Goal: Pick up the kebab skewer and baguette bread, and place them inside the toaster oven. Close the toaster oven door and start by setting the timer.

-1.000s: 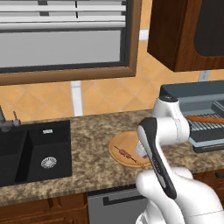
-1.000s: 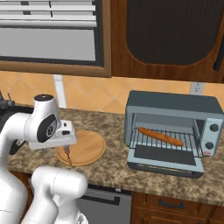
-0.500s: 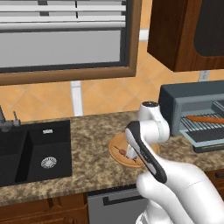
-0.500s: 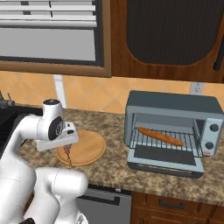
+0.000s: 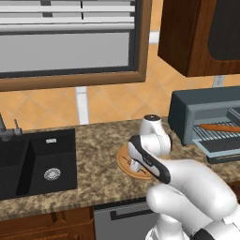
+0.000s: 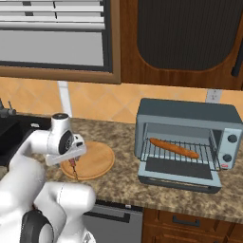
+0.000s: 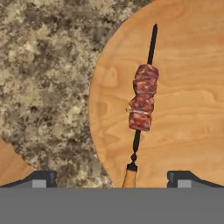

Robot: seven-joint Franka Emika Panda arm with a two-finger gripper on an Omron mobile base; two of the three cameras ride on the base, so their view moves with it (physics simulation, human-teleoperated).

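Arm [image 5: 187, 197]: glossy white shell of rounded, bulbous segments with smooth surfaces and a logo at the wrist joint. Dark grey to black bands at the joints; one black strip runs along a link in the left base view. Round dark-rimmed cap on the wrist housing [image 6: 60, 140]. Finger tips [image 7: 40, 178]: small, dark, blocky.

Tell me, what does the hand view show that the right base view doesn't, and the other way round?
Hand view: the kebab skewer's separate meat chunks and wooden handle, between the open gripper's fingertips. Right base view: the toaster oven, its door down, with the baguette bread on its rack. Both: the skewer on the round wooden board on the speckled counter.
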